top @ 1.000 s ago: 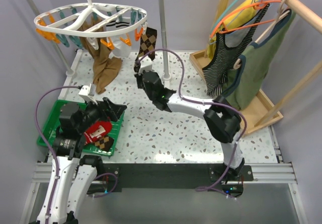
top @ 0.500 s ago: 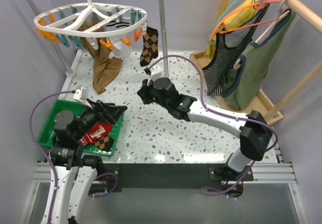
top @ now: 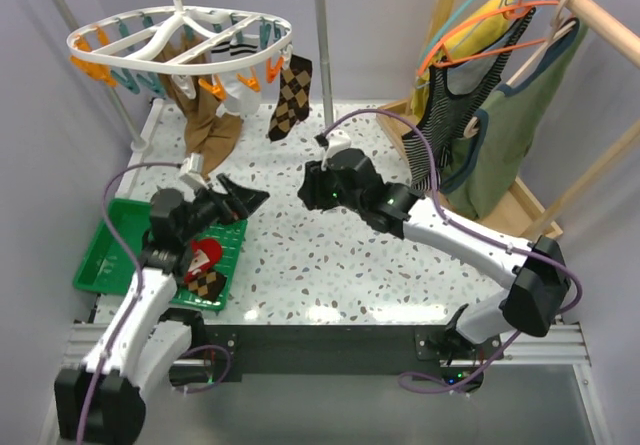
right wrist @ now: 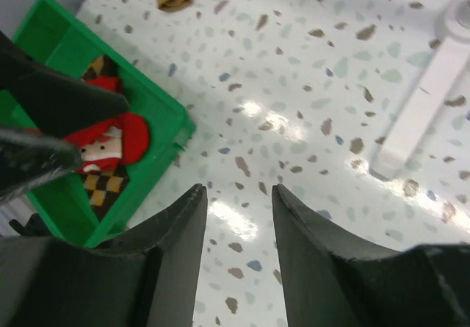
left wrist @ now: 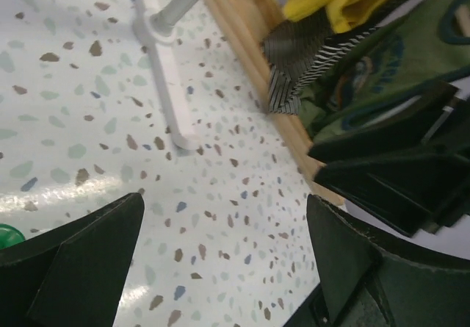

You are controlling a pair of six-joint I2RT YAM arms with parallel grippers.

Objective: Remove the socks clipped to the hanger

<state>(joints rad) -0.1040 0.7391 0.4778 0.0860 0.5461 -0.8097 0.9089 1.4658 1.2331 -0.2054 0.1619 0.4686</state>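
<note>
The white oval hanger (top: 180, 27) hangs at the top left with orange and teal clips. A brown-and-black argyle sock (top: 291, 95), a long tan-brown sock (top: 208, 133) and a white sock (top: 238, 87) still hang from it. A red sock (top: 203, 258) and an argyle sock (top: 207, 282) lie in the green tray (top: 100, 250); they also show in the right wrist view (right wrist: 110, 139). My left gripper (top: 245, 200) is open and empty over the tray's right edge. My right gripper (top: 312, 187) is open and empty above the table, below the hanging argyle sock.
A white rack post (top: 322, 55) stands behind the right gripper; its foot bar shows in the left wrist view (left wrist: 158, 55). A wooden rack (top: 590, 10) at the right holds a striped tank top (top: 450, 115) and a green garment (top: 520, 125) on coloured hangers.
My left gripper has moved slightly down and to the right. My right arm has stretched out and its gripper has moved right and toward the front, away from the hanger.
</note>
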